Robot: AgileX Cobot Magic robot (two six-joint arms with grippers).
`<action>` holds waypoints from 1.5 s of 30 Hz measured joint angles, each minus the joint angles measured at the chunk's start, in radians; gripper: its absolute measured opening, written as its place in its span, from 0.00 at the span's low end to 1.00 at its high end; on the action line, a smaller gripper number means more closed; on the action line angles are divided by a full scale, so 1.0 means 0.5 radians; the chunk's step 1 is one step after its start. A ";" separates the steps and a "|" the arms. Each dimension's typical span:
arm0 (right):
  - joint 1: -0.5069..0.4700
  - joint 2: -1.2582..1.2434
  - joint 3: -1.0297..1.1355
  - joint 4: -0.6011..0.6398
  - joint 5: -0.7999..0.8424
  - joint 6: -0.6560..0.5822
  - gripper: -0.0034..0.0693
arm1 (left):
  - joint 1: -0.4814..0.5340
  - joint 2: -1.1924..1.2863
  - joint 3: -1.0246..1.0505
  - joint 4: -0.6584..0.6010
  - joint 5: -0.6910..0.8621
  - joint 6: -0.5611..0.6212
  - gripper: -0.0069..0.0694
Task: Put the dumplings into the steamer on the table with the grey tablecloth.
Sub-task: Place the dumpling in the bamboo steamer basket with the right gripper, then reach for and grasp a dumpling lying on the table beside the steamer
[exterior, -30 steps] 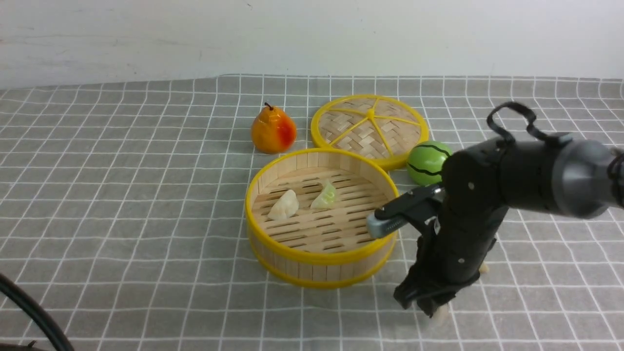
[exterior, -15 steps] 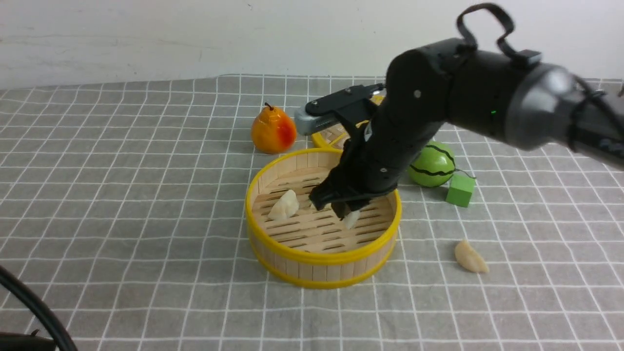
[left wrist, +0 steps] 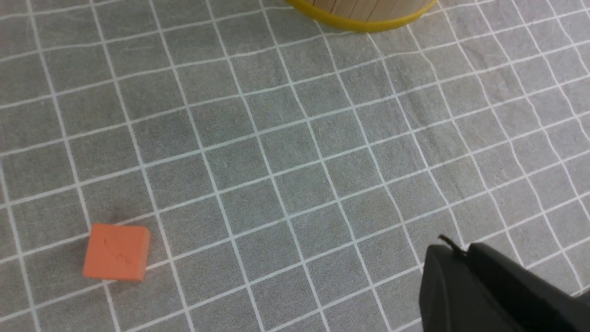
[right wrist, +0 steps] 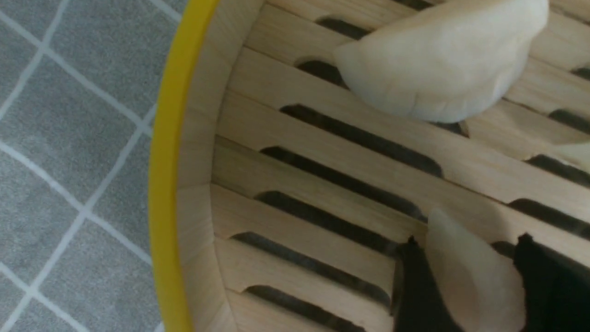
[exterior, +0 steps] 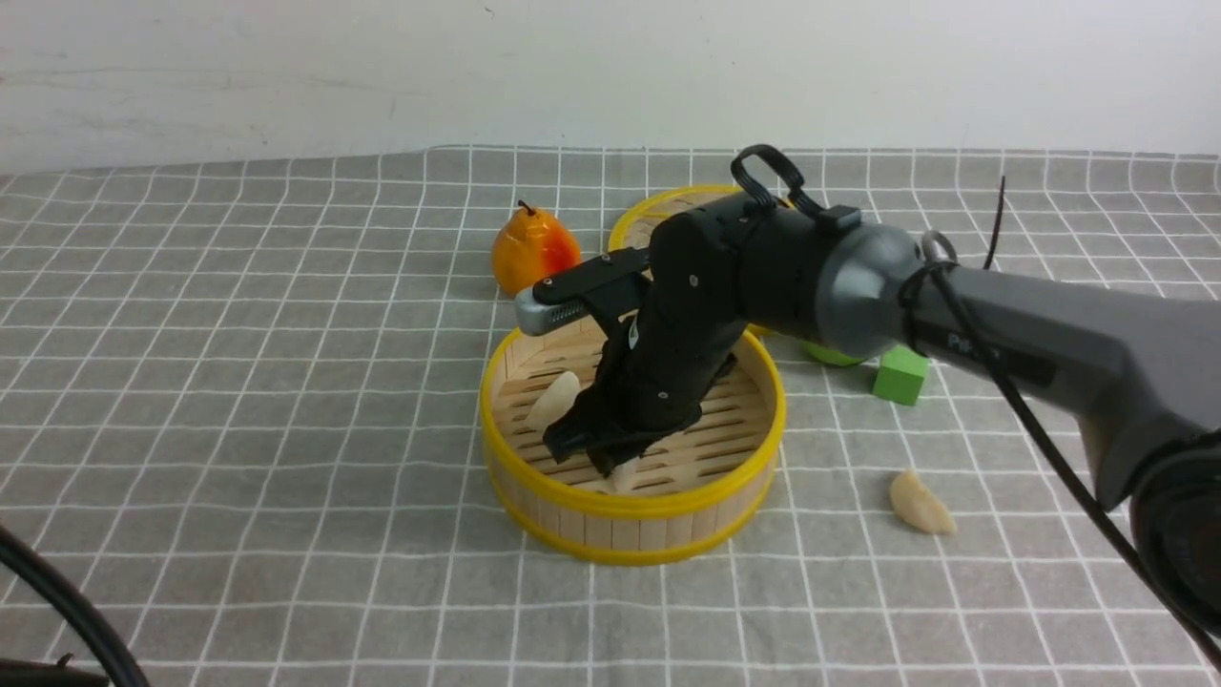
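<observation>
My right hand (exterior: 603,461) is releasing a cream dumpling (right wrist: 474,272) low inside the bamboo steamer (exterior: 630,503), centre frame; a second dumpling (exterior: 556,399) lies just left.

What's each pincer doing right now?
Left pincer: closed, empty.
Right pincer: opening to release a cream-white dumpling inside the steamer.

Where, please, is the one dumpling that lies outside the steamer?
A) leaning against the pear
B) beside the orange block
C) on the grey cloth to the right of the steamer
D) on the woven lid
C: the dumpling lies on the grey tablecloth, to the right of the steamer and nearer the camera than the green cube.
</observation>
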 joint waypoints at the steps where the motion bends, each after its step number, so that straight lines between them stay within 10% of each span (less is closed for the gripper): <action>1: 0.000 0.000 -0.004 -0.003 0.002 0.000 0.53 | 0.000 0.000 0.000 0.000 0.005 0.000 0.14; 9: 0.000 -0.159 -0.167 -0.012 0.386 -0.042 0.77 | 0.000 0.000 0.000 0.002 0.017 0.000 0.16; 24: -0.342 -1.014 0.298 -0.146 0.849 -0.190 0.72 | 0.000 0.000 0.001 0.012 0.005 0.000 0.17; 45: -0.684 -0.660 1.129 -0.206 -0.211 -0.156 0.71 | 0.000 0.000 0.001 0.008 0.017 0.000 0.19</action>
